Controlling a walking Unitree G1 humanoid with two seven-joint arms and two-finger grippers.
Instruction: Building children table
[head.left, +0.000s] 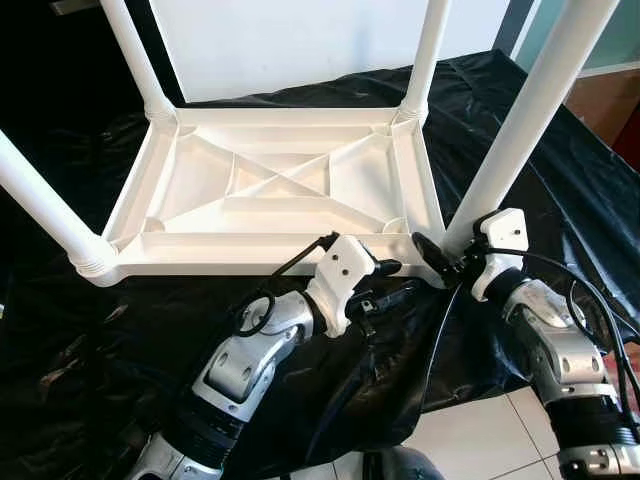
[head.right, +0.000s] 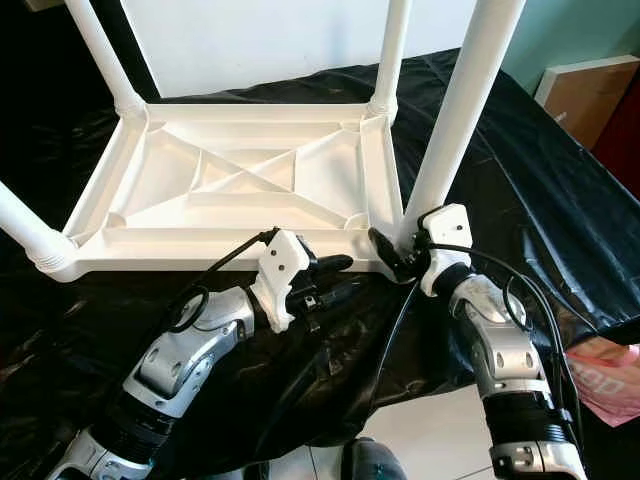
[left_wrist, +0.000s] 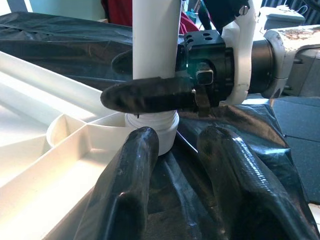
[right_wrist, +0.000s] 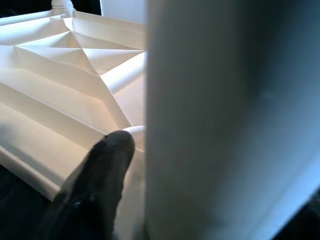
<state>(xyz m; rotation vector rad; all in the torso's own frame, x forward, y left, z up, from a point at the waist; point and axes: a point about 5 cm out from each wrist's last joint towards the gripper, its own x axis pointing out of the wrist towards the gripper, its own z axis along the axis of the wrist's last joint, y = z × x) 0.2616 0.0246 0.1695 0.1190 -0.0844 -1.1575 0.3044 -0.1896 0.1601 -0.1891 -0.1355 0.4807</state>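
Upturned children's table (head.left: 270, 190), white moulded plastic, lying top-down on a black sheet (head.left: 90, 350) with its ribbed underside facing up. Four round legs stand in the corner sockets; the near right leg (head.left: 520, 120) is the one I am working.

My right gripper (head.left: 432, 252) is open around that leg just above its threaded collar (left_wrist: 151, 122), one finger (left_wrist: 145, 95) lying across the front of the tube in the left wrist view. My left gripper (head.left: 385, 283) hovers above the sheet just beside the same corner, fingers parted and grasping nothing.

Handling, as I judge it: the whole is light and stiff, hollow tubing on a ribbed shell, so it should slide on the slick sheet sooner than flex. The leg's smooth gloss may let my fingers slip when I twist. The best hold is low on the leg, near the collar, where turning force goes straight into the socket; the table's rim (head.left: 250, 268) would serve for my free gripper to brace.
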